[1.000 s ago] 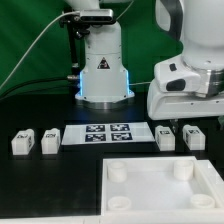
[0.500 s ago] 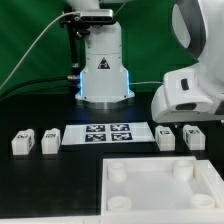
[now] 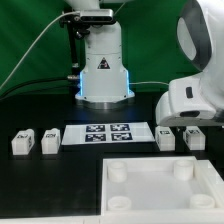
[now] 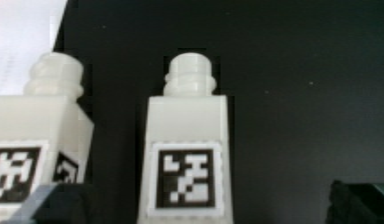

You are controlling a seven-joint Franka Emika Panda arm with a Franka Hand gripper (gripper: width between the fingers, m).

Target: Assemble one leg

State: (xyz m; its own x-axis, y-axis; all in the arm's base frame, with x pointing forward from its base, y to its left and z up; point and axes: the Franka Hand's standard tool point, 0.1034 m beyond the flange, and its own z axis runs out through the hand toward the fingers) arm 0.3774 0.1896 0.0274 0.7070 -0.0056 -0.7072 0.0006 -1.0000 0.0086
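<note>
Four legs (image 3: 48,141) are counted: two at 9 o'clock of the marker board (image 3: 108,133), two at 3 o'clock. One leg (image 4: 189,150) is framed by the widely spread, unloaded gripper (image 4: 207,205). One top (image 3: 150,190) is noted, with four sockets (image 3: 118,173).

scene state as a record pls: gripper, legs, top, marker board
gripper: open, empty, above the leg pair at the exterior view's right
left legs: two, loose on the table, on the exterior view's left of the marker board
centred leg: lying tag up between the fingertips, untouched
neighbour leg: beside it, apart
top: nearest the exterior camera, visible sockets empty
</note>
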